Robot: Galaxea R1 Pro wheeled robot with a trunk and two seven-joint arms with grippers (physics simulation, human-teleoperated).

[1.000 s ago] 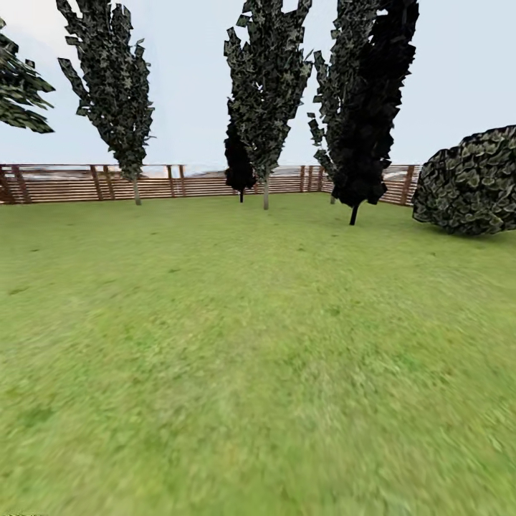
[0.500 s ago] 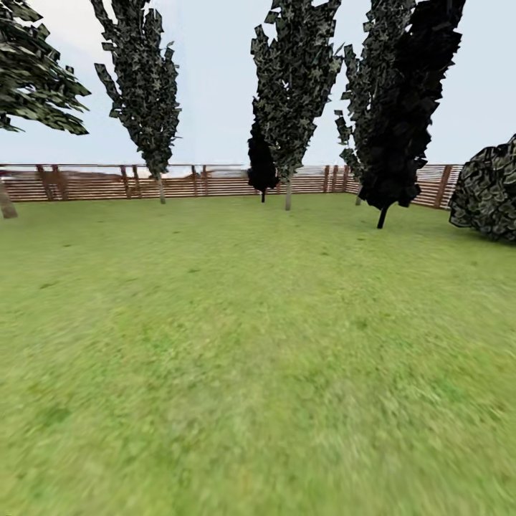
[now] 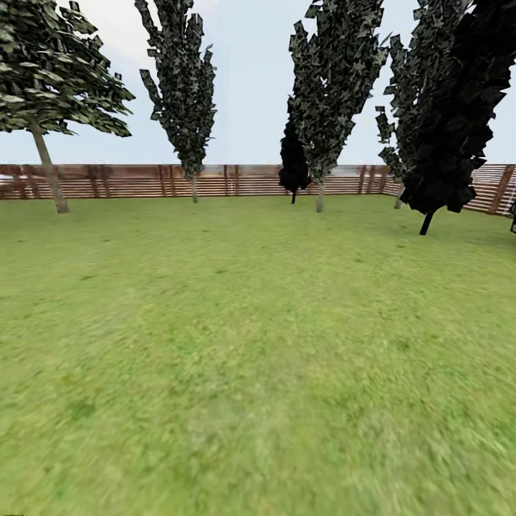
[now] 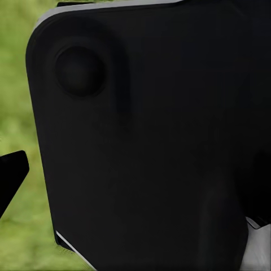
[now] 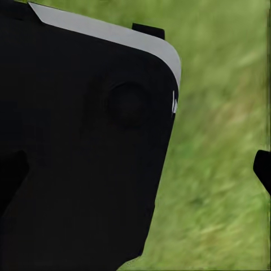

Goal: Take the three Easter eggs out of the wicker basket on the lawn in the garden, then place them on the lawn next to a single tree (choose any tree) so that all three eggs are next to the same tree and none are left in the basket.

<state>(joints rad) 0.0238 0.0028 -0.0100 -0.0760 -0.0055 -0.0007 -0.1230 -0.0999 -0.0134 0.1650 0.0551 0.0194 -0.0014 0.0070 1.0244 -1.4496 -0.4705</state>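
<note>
Jaws state: cannot be told for either arm. In each wrist view a black robot body panel [image 4: 147,141] blocks the sight line, with blurred mottled green lawn [image 3: 258,358] beside it. In the head view the lawn runs to a brown horizontal-slat wooden fence [image 3: 129,180] at 12 o'clock. A pale-trunked, broad-canopy tree [image 3: 50,172] stands at 10 o'clock; dark narrow cone-shaped trees [image 3: 330,79] at 12 to 2 o'clock.
</note>
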